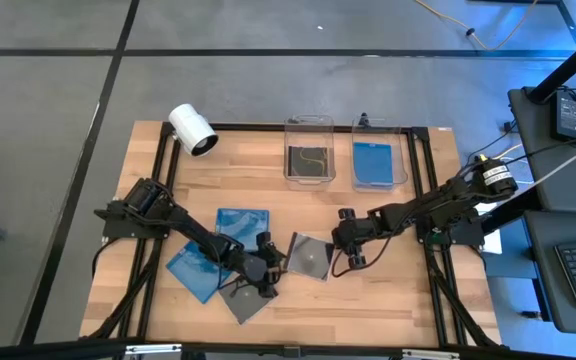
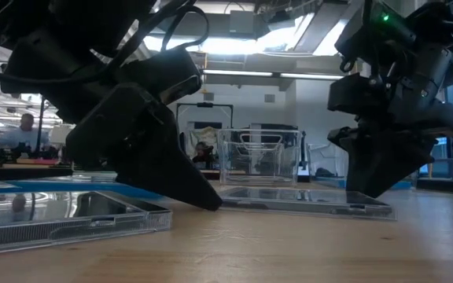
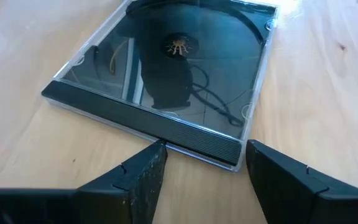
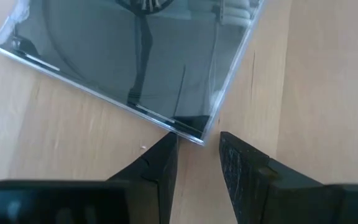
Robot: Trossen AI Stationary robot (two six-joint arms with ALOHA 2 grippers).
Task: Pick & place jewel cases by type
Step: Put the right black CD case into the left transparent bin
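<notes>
A dark jewel case (image 1: 310, 258) lies flat on the wooden table's middle, between my two grippers. My left gripper (image 3: 205, 149) stands open at its dark spine edge (image 3: 166, 124), coming from the table's left. My right gripper (image 4: 197, 142), open by a narrow gap, points down at the case's opposite corner (image 4: 194, 127) from the right. Two blue jewel cases (image 1: 243, 220) (image 1: 193, 268) and another dark one (image 1: 243, 298) lie flat on the table at the left, partly under my left arm. My left gripper has one fingertip (image 3: 157, 152) at the case's spine edge (image 3: 173, 138), slanting down from the table's left; whether it touches I cannot tell. The other finger stands just off the spine's corner. My right gripper's fingertips (image 4: 166, 146) flank the case's corner (image 4: 197, 134) from above; I cannot tell whether they touch.
Two clear bins stand at the far edge: the left one (image 1: 308, 152) holds a dark case, the right one (image 1: 378, 152) a blue case. A white cylindrical camera (image 1: 192, 130) lies at the far left corner. Bare wood shows along the near right.
</notes>
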